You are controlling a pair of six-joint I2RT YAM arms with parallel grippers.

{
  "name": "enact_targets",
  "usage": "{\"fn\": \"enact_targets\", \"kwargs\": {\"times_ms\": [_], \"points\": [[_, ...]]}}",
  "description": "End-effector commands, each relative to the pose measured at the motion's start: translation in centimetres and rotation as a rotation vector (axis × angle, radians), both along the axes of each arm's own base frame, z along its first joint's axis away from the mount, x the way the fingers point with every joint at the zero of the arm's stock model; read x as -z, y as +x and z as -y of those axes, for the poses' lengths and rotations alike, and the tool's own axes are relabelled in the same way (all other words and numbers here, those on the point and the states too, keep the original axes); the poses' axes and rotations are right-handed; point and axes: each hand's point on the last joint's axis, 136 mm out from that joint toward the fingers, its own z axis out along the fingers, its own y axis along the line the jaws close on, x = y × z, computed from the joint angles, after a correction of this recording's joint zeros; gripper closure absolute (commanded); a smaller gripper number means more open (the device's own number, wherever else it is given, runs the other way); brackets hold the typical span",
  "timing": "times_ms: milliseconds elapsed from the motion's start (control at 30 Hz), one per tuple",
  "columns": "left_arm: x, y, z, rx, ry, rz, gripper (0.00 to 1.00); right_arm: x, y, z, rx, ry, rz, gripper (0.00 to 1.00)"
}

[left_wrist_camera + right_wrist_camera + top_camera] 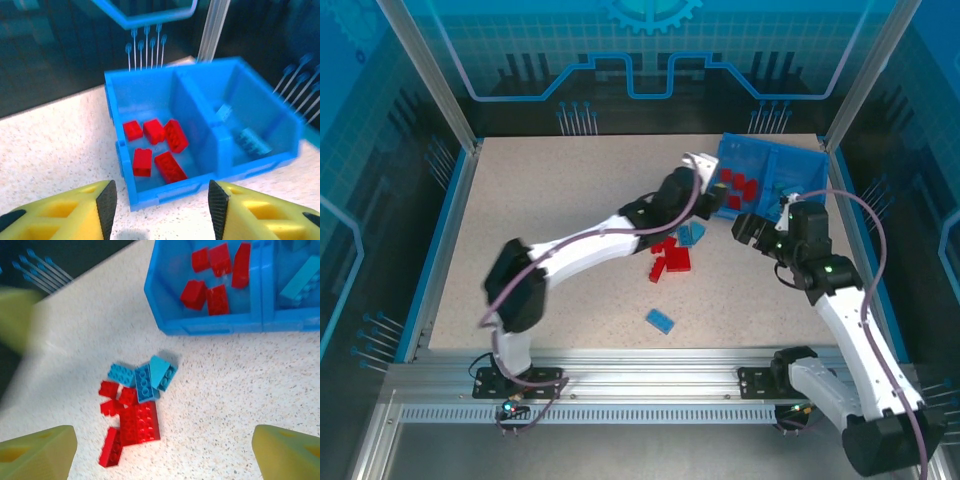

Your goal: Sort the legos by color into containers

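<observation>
Legos (140, 422) lie heaped beside the containers (210, 329); left pincer (162, 205) and right pincer (164, 447) both gape empty.

One blue tray (165, 196), two compartments. Left side: five red bricks (170, 167), count them, five! Right side: two light blue bricks (252, 141). Out on the surface (240, 405) there's the pile: three loose blue bricks (145, 385) bunched together, and touching them the loose red bricks (141, 424), five or six, packed too tight to split cleanly. And one lone blue brick (661, 320), well apart from the pile.
</observation>
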Motion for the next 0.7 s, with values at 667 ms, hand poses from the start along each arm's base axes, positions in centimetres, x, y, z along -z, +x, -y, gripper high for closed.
{"fn": "enact_targets", "kwargs": {"times_ms": [667], "points": [[8.0,-23.7,-16.9,0.743,0.683,0.210,0.09,14.8,-11.2,-18.2,-1.009,-0.332,-0.306,0.12]]}}
